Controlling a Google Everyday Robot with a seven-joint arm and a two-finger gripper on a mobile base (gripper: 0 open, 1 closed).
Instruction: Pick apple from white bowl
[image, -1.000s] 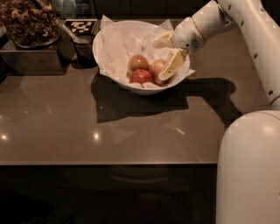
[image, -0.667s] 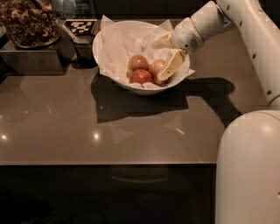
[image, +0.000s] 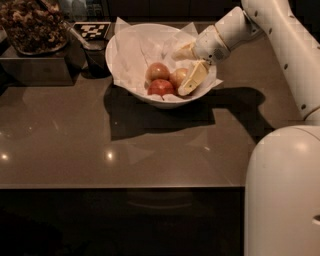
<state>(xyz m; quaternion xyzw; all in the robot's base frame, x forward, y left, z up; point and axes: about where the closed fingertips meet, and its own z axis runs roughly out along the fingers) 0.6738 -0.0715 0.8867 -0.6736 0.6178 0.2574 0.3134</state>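
Three apples are sitting together inside the white bowl (image: 120, 75), which is standing on the far part of the desk (image: 100, 145).

Item 1: the apple (image: 176, 76), golden-yellow, is lying at the right of the group. It is partly hidden by one finger and appears to be touching its neighbours.

Item 2: a yellow-red apple (image: 157, 71) is lying just to its left, toward the back of the bowl.

Item 3: a deep-red apple (image: 161, 88) is lying at the front, resting against the other two.

Lining: crinkled white paper (image: 129, 50) is covering the inside of the bowl, its pointed corners standing above the rim.

Claw (image: 177, 73): it is reaching into the bowl from the right and is released, with the fingers spread wide. The upper finger (image: 184, 51) is hanging over the back of the bowl. The lower finger (image: 194, 79) is lying just beside the golden apple on its right. That apple is sitting between the two fingertips and is not clamped; whether the lower finger is touching it cannot be told.

Arm (image: 280, 30): it is entering from the upper right, and the white robot body (image: 282, 195) is filling the lower right corner.

Surroundings: a dark tray of brown clumps (image: 32, 22) and a black-and-white checkered tag (image: 91, 30) are standing at the back left, apart from the bowl.
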